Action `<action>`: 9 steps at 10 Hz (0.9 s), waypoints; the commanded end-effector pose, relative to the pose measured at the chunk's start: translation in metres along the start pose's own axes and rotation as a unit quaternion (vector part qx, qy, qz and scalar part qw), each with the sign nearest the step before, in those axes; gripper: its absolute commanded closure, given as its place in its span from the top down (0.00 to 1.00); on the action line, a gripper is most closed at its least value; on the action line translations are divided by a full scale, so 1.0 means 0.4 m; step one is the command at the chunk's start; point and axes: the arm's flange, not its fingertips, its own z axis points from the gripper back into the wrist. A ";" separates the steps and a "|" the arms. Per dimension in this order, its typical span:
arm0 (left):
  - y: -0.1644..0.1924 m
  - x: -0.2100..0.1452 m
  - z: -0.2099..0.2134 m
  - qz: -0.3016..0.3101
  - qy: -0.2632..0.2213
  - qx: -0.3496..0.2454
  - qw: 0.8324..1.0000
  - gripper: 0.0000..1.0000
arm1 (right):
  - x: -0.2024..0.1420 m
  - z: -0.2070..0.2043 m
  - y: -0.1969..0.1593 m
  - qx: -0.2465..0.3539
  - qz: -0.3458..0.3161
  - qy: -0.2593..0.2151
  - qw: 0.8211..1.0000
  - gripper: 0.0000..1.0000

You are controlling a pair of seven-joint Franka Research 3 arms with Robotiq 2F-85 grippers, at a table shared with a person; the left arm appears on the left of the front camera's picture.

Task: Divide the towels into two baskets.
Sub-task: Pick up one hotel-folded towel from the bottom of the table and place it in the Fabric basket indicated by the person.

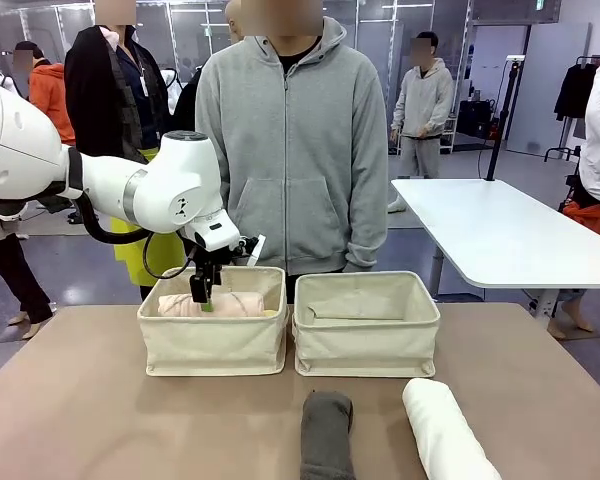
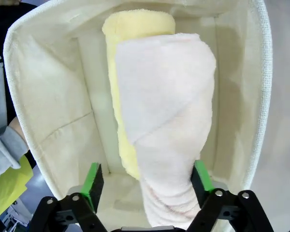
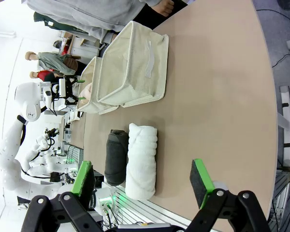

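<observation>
My left gripper point(image 1: 202, 292) reaches down into the left basket point(image 1: 213, 345), one of two cream baskets side by side. In the left wrist view my left gripper point(image 2: 147, 176) is open, its green pads point(image 2: 93, 178) either side of the pale pink towel point(image 2: 169, 121). That towel lies in the basket point(image 2: 48, 96) on a pale yellow towel point(image 2: 135, 29). The right basket point(image 1: 365, 345) holds no towel that I can see. A dark grey towel point(image 1: 327, 435) and a white towel point(image 1: 445, 430) lie on the table in front. My right gripper point(image 3: 142, 176) hangs open above the table near the white towel point(image 3: 142, 159) and the grey one point(image 3: 117, 157).
A person in a grey hoodie point(image 1: 295, 150) stands right behind the baskets, arms down. A white table point(image 1: 500, 230) stands at the back right. Bare brown tabletop point(image 1: 80, 410) lies left of the towels and in front of the left basket.
</observation>
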 end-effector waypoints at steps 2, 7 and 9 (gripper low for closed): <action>-0.024 -0.024 0.039 -0.002 -0.001 0.015 1.000 1.00 | -0.001 0.005 0.005 0.002 0.003 -0.002 1.000 1.00; 0.001 -0.005 0.022 0.001 0.000 0.007 1.000 1.00 | -0.001 0.005 0.005 0.002 0.003 -0.002 1.000 1.00; 0.001 -0.005 0.022 0.001 0.000 0.007 1.000 1.00 | -0.001 0.005 0.005 0.002 0.003 -0.002 1.000 1.00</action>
